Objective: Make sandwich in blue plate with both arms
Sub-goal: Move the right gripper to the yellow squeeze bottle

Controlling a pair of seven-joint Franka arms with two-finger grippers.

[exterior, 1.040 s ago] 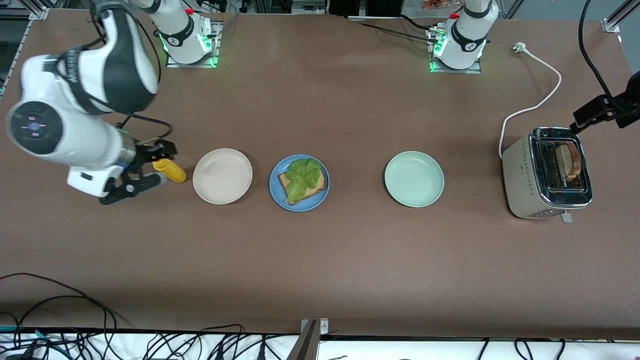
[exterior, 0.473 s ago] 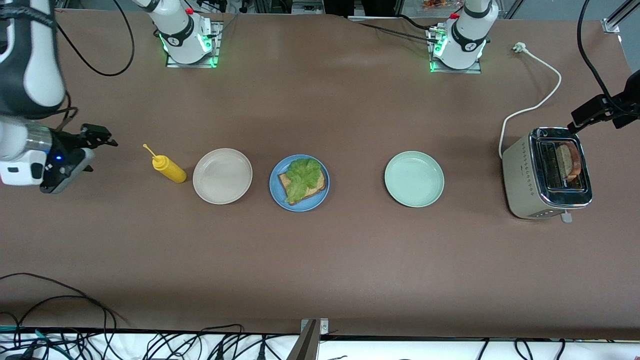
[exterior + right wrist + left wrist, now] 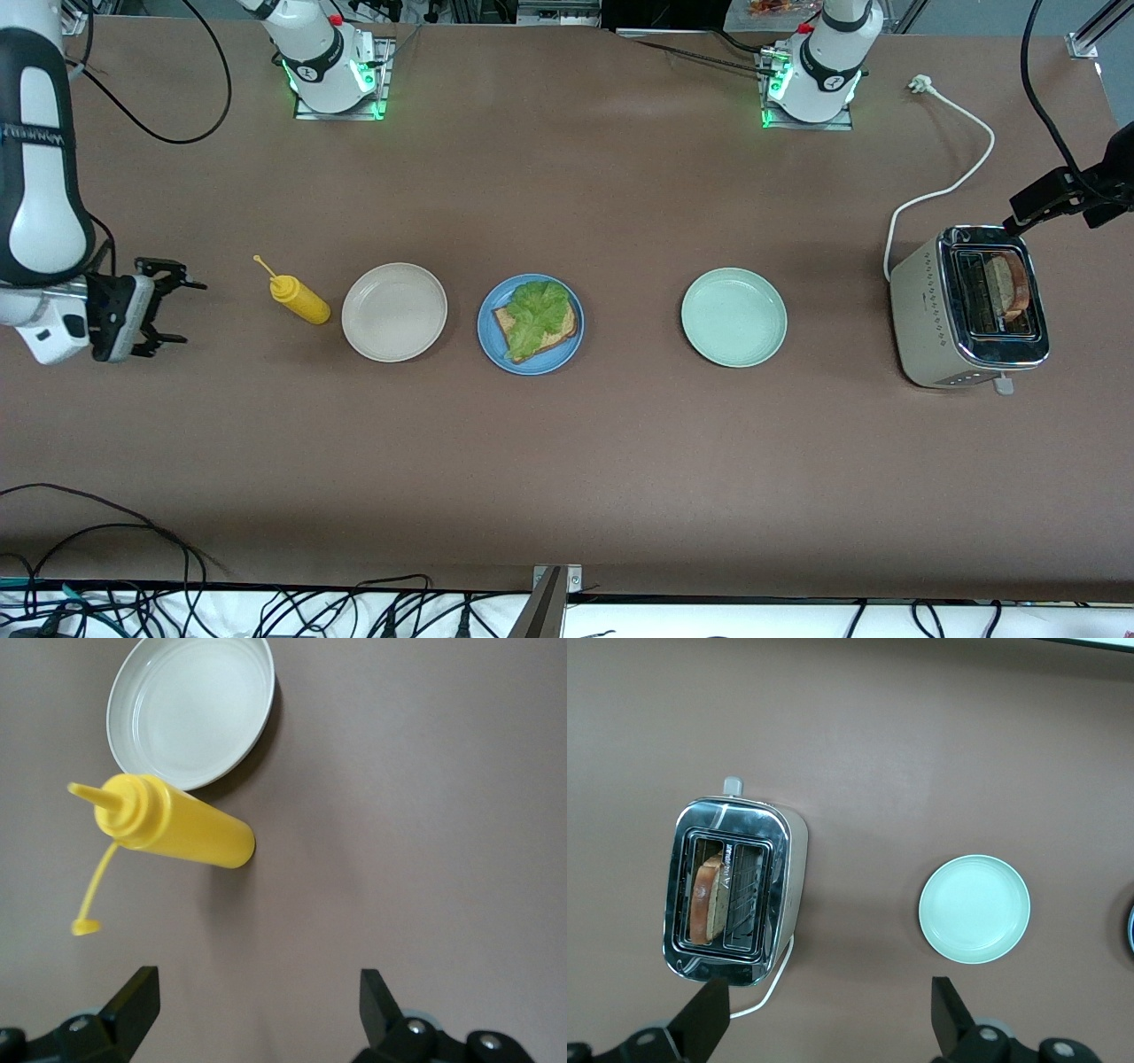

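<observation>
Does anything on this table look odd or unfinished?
The sandwich on the blue plate has lettuce but no top slice; a bread slice sits in the toaster. Nothing looks spilled.

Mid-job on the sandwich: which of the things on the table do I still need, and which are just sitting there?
In play: blue plate holding one bread slice topped with lettuce; second slice in the toaster; left gripper, open over the toaster; right gripper, open, going for the yellow squeeze bottle.

Idle: beige-white plate, mint-green plate.
</observation>
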